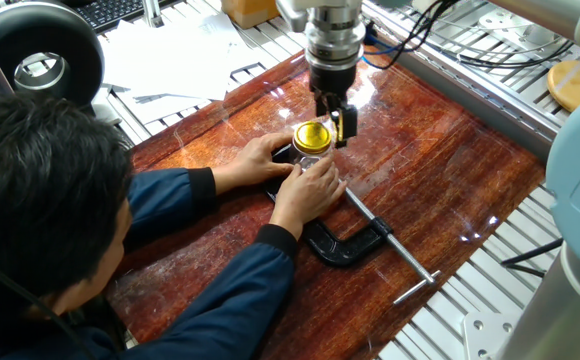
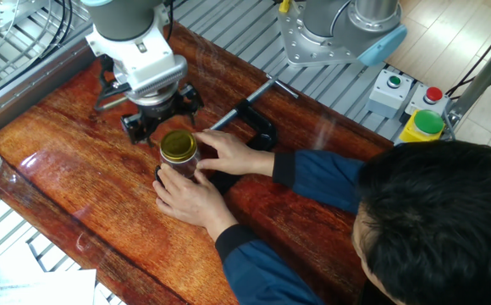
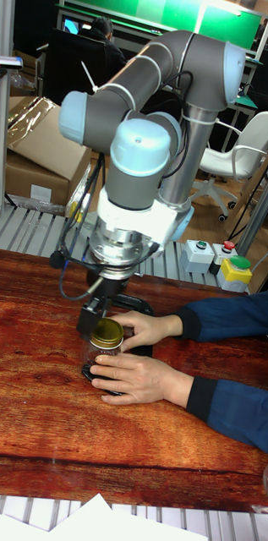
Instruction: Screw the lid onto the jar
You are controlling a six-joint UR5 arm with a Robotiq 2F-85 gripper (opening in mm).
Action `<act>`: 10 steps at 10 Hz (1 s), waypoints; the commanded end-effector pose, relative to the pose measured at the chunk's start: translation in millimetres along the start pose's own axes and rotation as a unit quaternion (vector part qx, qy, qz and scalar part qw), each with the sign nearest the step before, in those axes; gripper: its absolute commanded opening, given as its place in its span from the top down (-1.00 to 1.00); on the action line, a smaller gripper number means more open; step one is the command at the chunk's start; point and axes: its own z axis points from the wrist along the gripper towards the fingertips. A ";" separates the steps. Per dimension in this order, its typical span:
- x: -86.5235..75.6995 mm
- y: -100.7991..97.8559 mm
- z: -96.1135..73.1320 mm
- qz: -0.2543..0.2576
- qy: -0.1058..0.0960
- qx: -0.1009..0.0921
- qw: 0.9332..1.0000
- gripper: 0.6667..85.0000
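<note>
Near the middle of the wooden surface (image 1: 440, 190), the jar (image 2: 179, 167) is standing upright with the lid (image 1: 311, 134) sitting on its mouth, a person's two hands (image 2: 196, 196) steadying the glass body from both sides. Smooth glass and shiny metal are probably making both pieces slippery, and the glass fragile, so the thin rim of the stiff, light lid is looking like the place to grip. Over it, the gripper (image 2: 157, 125) is hanging with jaws spread wide, holding nothing.

I see the lid (image 1: 312, 136), shiny yellow and level, sitting on the neck of the jar (image 2: 179, 168), which stands upright on the wooden board, clear glass.
</note>
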 end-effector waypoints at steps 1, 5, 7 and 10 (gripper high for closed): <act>-19.9 -6.3 -1.6 -0.021 -0.017 0.016 1.000 -1.00; -24.0 -3.3 3.9 -0.028 -0.017 0.026 0.999 -1.00; -24.9 1.1 6.5 -0.032 -0.017 0.026 0.999 -1.00; -22.3 2.9 9.3 -0.040 -0.018 0.028 0.999 -1.00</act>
